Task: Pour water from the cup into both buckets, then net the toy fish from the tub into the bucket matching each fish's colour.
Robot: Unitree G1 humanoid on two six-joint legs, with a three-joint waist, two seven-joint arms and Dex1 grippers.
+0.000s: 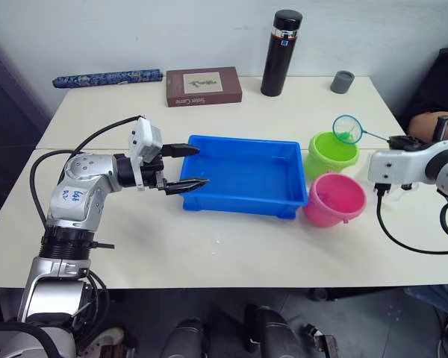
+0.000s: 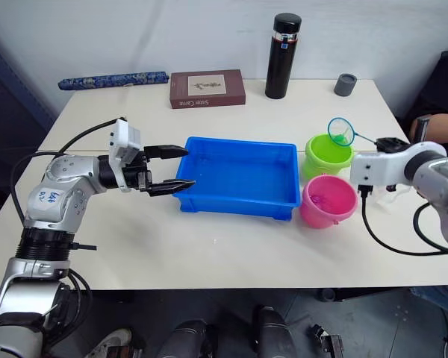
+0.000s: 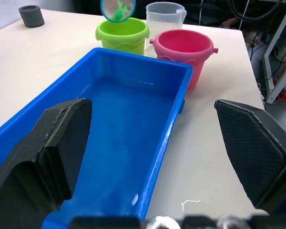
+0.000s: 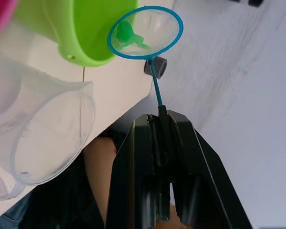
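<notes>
The blue tub (image 1: 239,175) sits mid-table and holds water; I see no fish in it. At its left end my left gripper (image 1: 201,165) is open, one finger over the rim, the other just outside the front wall. To the tub's right stand the lime green bucket (image 1: 332,153) and, nearer the front, the pink bucket (image 1: 334,200). My right gripper (image 4: 158,112) is shut on the net's thin handle. The net's hoop (image 1: 349,129) hangs above the green bucket's far rim with a green fish (image 4: 126,33) in its mesh. The clear cup (image 3: 166,14) stands to the right of the buckets.
Along the table's back stand a black flask (image 1: 281,52), a brown book (image 1: 203,86), a small grey cup (image 1: 343,81) and a rolled blue patterned object (image 1: 108,77). A person's arm (image 1: 433,119) rests at the right edge.
</notes>
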